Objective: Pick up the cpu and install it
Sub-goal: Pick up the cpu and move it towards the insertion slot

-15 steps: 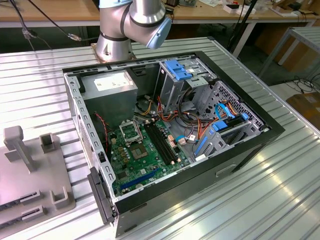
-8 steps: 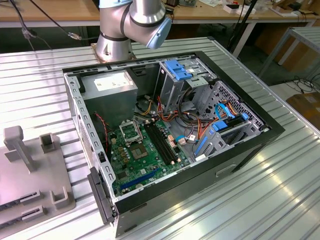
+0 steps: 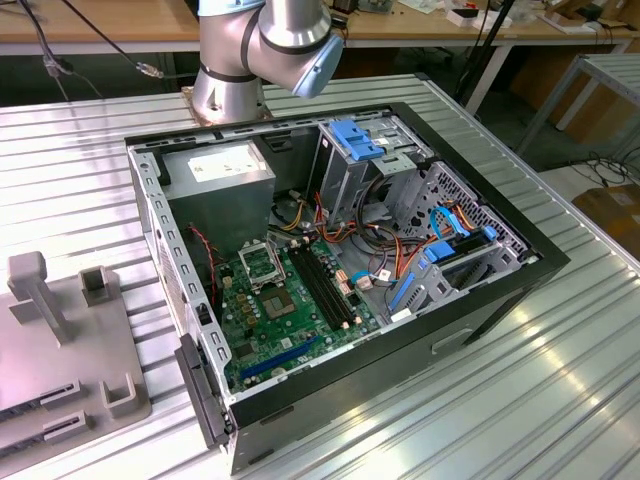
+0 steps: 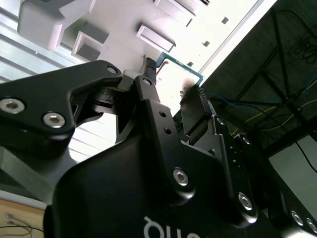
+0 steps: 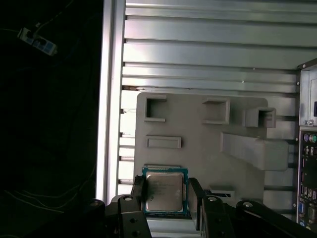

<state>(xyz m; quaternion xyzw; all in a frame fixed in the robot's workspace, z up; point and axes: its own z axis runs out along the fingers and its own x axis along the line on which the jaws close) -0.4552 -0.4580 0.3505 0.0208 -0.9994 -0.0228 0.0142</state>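
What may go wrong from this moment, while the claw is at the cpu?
1. The claw flanks the cpu at its thin edges; an uneven hold might tilt or drop it.
2. The cpu is near the edge of the grey holder, by the table rim; a slip may send it off.
3. The socket sits deep in the computer case, close to loose wires; snagging is possible.

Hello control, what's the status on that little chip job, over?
Gripper shut on the cpu. cpu at the grey holder tray, outside the computer case. Motherboard socket not yet filled. Loose cables near the socket.
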